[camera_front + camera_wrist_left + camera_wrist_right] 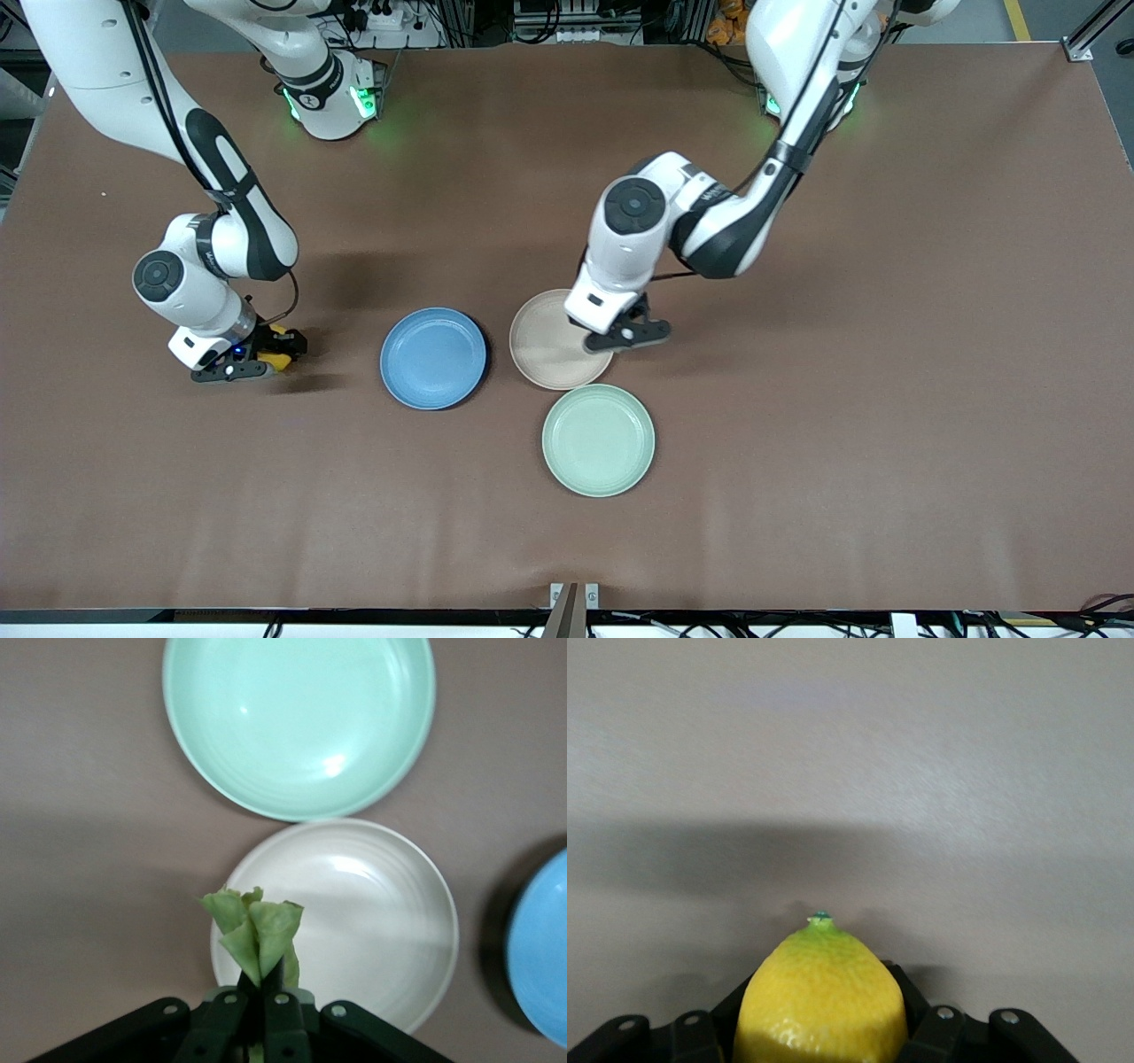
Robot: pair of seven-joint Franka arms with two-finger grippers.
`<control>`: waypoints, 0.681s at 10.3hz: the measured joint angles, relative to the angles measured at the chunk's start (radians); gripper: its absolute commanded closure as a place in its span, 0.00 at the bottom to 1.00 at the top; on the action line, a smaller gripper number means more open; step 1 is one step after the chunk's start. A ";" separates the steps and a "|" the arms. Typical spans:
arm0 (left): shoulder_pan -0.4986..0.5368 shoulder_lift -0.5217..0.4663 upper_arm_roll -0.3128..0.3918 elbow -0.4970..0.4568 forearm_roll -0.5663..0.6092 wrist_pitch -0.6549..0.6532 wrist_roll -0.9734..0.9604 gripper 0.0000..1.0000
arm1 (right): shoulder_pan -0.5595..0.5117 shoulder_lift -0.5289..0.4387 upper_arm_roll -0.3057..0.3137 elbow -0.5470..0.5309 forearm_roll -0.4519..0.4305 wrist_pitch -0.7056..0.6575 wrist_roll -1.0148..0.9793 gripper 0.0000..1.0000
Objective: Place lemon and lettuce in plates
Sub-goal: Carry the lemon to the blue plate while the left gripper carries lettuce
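My left gripper [625, 333] is shut on the lettuce [257, 932], a crumpled green leaf piece, and holds it over the rim of the beige-pink plate [545, 350]. In the left wrist view the fingers [282, 988] pinch the leaf over that plate [372, 921]. My right gripper [241, 361] is shut on the yellow lemon [282, 354], low over bare table toward the right arm's end, well apart from the blue plate [433, 358]. The lemon [821, 1001] fills the space between the jaws in the right wrist view. Both plates are empty.
A pale mint-green plate [598, 439] lies nearer to the front camera, touching the beige-pink plate; it also shows in the left wrist view [299, 718]. The blue plate's edge [542, 961] shows there too. The brown table stretches wide all round.
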State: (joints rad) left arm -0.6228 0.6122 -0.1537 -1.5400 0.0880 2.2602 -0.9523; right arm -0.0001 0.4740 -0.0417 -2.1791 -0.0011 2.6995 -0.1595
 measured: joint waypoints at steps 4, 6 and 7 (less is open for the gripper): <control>-0.043 0.038 -0.001 0.015 0.000 0.050 0.055 1.00 | 0.020 -0.008 0.039 0.158 0.039 -0.249 0.005 0.64; -0.047 0.072 -0.001 0.015 0.000 0.108 0.057 0.91 | 0.050 -0.008 0.064 0.185 0.065 -0.262 0.045 0.64; -0.050 0.085 -0.002 0.016 0.000 0.126 0.057 0.01 | 0.080 -0.008 0.066 0.193 0.066 -0.262 0.086 0.64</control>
State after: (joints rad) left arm -0.6725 0.6972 -0.1556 -1.5244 0.0882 2.3861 -0.8948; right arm 0.0797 0.4658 0.0243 -1.9859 0.0646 2.4376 -0.0739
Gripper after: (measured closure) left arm 0.952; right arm 0.414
